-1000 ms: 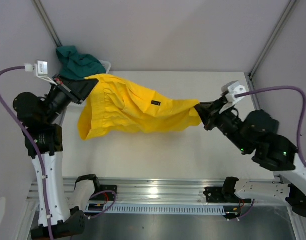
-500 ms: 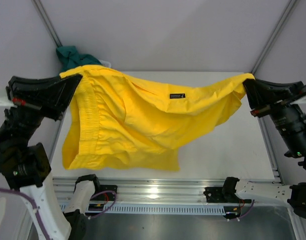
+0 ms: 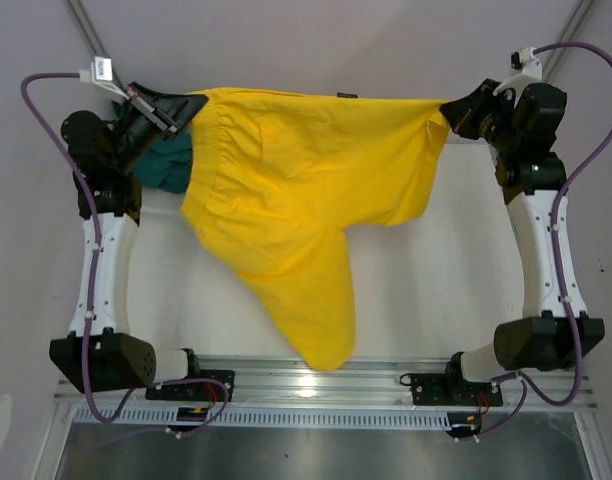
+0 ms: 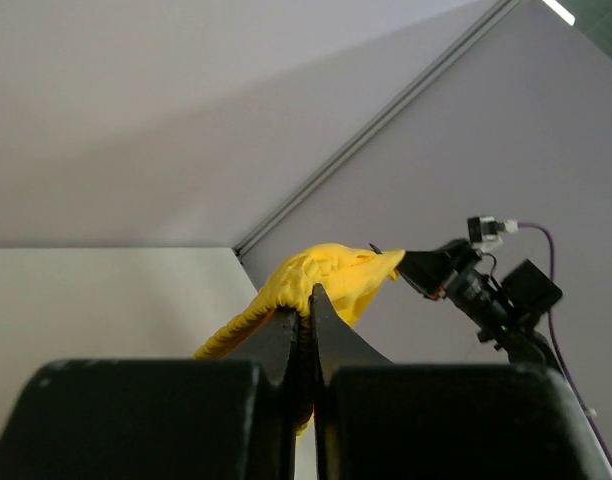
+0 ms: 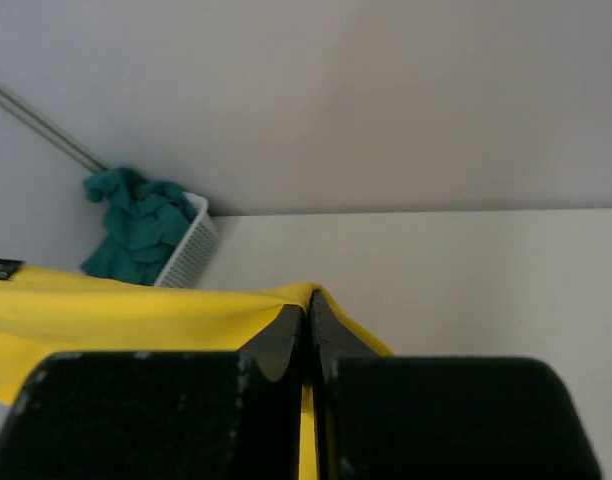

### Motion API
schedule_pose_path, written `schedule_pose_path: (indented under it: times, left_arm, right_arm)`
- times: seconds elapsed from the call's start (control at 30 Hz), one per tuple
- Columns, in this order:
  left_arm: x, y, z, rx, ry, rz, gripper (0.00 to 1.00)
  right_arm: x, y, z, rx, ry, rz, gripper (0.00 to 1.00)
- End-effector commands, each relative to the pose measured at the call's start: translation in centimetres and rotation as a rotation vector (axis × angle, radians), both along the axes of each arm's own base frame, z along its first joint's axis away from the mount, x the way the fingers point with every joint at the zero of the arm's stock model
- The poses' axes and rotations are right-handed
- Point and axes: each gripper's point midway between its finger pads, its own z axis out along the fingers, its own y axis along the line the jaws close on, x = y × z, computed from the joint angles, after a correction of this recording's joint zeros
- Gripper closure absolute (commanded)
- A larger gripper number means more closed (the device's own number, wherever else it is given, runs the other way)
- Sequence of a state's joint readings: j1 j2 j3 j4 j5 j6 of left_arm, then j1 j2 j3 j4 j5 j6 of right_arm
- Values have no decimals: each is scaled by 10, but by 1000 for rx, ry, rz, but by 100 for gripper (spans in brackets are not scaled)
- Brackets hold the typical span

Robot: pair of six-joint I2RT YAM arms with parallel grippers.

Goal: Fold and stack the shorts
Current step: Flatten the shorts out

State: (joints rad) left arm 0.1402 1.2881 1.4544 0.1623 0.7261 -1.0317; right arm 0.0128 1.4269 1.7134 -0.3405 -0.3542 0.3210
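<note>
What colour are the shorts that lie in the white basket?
Dark teal-green. The shorts show best in the right wrist view, heaped in the white basket.

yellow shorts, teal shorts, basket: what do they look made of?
The yellow shorts look like thin matte fabric: they drape and gather at the waistband. The teal shorts look like soft matte cloth, crumpled in folds. The basket is probably rigid white plastic, given its mesh wall.

The first shorts [image 3: 286, 190] are suspended over the surface [image 3: 436, 290] between left gripper [image 3: 189, 103] and right gripper [image 3: 447, 108], with second shorts [image 3: 164, 162] in the far-left basket [image 5: 191, 250].
</note>
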Motion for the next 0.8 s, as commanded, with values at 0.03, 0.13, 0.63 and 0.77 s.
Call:
schedule_pose_path:
  times: [0.03,0.13,0.63,0.77]
  left_arm:
    - [11,-9,63,8,-205,4,100]
    - [18,-19,101,28,-273,7,100]
    - [58,-56,-7,64,-160,-72,100]
    - [24,-76,-80,115,-126,-95,100]
  right_arm:
    - [-16,13,90,192,-182,236,100]
    - [-21,1,130,192,-254,235,100]
    - [-8,-25,56,316,-165,321,100]
    - [-30,-24,-24,348,-95,264,100]
